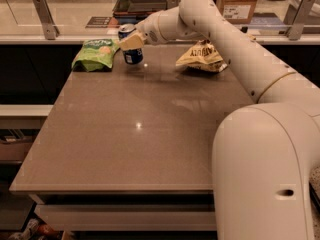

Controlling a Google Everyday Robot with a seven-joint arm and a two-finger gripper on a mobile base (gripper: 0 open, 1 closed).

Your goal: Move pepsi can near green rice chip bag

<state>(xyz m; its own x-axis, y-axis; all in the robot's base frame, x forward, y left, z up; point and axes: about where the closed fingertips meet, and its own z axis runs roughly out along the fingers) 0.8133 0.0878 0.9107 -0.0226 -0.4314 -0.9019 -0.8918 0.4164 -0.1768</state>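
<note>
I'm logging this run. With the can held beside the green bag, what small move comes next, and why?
Probably lower the pepsi can onto the table and open the pincer. The pincer grips the can close beside the green rice chip bag, apart from it, so it already looks near enough.

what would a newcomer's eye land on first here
The white robot arm stretches from the lower right to the far end of the table, where its gripper holds the pepsi can. The green rice chip bag lies left of the can, and a yellow and brown snack bag lies to its right.
</note>
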